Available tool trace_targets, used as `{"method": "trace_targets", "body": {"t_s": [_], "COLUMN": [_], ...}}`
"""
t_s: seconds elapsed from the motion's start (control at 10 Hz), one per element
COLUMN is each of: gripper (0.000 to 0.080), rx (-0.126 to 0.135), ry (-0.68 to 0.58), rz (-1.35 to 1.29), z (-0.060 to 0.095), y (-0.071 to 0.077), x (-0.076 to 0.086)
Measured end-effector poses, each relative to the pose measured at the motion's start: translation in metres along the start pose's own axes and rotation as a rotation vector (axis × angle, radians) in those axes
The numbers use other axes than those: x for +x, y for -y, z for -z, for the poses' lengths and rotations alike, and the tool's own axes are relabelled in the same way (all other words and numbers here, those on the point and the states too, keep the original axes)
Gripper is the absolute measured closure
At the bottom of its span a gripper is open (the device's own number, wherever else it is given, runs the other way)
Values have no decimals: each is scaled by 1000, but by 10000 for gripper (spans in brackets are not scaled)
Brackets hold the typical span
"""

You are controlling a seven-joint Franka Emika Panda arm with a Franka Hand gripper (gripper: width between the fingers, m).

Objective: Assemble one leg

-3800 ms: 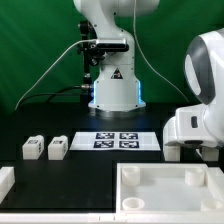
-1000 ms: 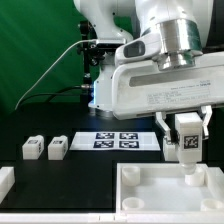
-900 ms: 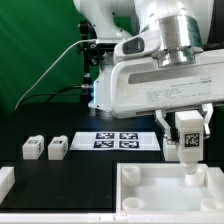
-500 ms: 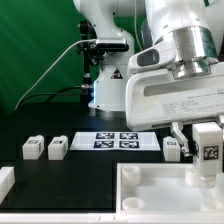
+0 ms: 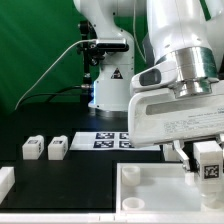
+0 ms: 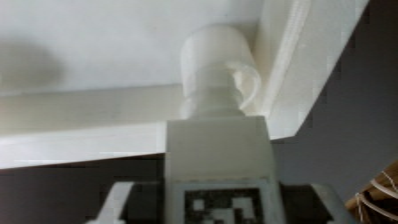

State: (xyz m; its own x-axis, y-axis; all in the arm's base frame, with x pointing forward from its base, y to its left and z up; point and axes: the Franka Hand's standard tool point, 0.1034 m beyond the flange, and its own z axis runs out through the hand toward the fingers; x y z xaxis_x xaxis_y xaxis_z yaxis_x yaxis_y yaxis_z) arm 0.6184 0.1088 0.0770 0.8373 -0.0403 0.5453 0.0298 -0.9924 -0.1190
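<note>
My gripper (image 5: 208, 165) is shut on a white leg (image 5: 209, 160) with a black-and-white tag, held upright over the near right corner of the large white square panel (image 5: 150, 186). In the wrist view the leg (image 6: 221, 130) runs from between my fingers down to the panel's rimmed corner (image 6: 107, 100), its rounded tip close to or touching the surface. Two more legs (image 5: 31, 148) (image 5: 56, 149) stand on the table at the exterior view's left. Another leg (image 5: 172, 150) shows partly behind my gripper.
The marker board (image 5: 105, 140) lies in the middle of the table behind the panel. A white part (image 5: 5, 181) sits at the near left edge. The robot base (image 5: 110, 90) stands at the back against a green backdrop.
The arm came in from the right holding the leg, moved right and down over the panel's right corner. The leg now sits lower, near the panel surface.
</note>
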Motion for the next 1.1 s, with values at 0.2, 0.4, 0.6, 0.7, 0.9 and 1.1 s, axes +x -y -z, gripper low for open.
{"method": "trace_targets", "body": {"t_s": [0.2,0.4,0.6,0.7,0.9,1.1], "gripper": [511,511,511,511,511,511], "rx": [2,5,3,2,0,-16], "ry": [-5,-4,7,8,0,-6], "rz": [3,7,5,5,0,-19], "z": [-1,-3,-8,-10,-10,-10], "y": [2,6,4,3,5,5], "x": [0,-1,-7,-9,-9,-10]}}
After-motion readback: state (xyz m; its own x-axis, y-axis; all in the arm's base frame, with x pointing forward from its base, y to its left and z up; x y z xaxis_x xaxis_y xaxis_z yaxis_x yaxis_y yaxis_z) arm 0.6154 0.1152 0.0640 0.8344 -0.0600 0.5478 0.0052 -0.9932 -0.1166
